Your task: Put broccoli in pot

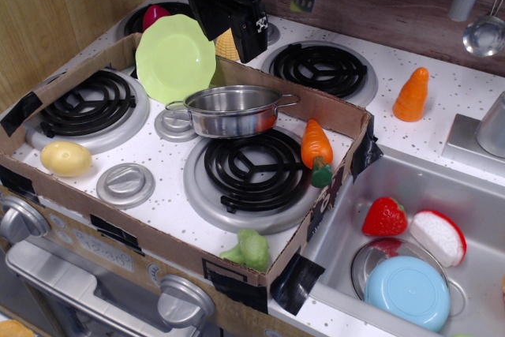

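Toy stove top inside a low cardboard wall (331, 112), sink (473, 195) at the right. Broccoli (251, 249) lies at the front edge of the stove top, against the cardboard wall, just in front of the front-right burner (251, 171). Pot (233, 110) sits upright near the middle, at the back rim of that burner, empty as far as can be seen. Gripper (251, 37) hangs at the back edge, above and behind the pot, well apart from the broccoli; dark and bulky, holding nothing visible, cannot tell if fingers are apart or together. Light-green plate (175, 58) stands tilted just left of the gripper, behind the pot. Carrot (316, 151) lies on the right side of the front-right burner, near the right cardboard wall. Yellow potato (66, 158) near the front-left corner. Second orange carrot-like toy (412, 95) stands on the counter beyond the wall. Strawberry (385, 217) and blue lid (409, 291) in the sink.
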